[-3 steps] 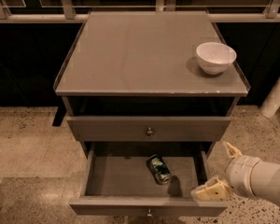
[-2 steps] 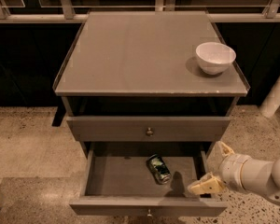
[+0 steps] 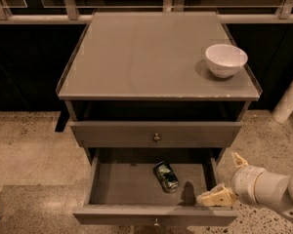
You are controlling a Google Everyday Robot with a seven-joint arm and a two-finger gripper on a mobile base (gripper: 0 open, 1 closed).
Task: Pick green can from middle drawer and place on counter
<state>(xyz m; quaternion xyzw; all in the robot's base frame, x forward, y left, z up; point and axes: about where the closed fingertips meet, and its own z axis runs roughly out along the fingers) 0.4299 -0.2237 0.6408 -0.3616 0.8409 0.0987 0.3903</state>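
Observation:
The green can (image 3: 166, 176) lies on its side on the floor of the pulled-out middle drawer (image 3: 112, 186), right of centre. My gripper (image 3: 227, 179) is at the drawer's right front corner, to the right of the can and apart from it. Its pale fingers (image 3: 214, 198) are spread open and hold nothing. The lower finger hangs over the drawer's right edge. The counter (image 3: 146, 57) is the broad grey top above.
A white bowl (image 3: 226, 59) stands on the counter's right side. The upper drawer front (image 3: 136, 134) is shut, with its knob at the centre. A white post (image 3: 289, 101) stands at the right, and speckled floor surrounds the cabinet.
My gripper has edged a little to the left, toward the drawer's right side. The can and the bowl have not moved.

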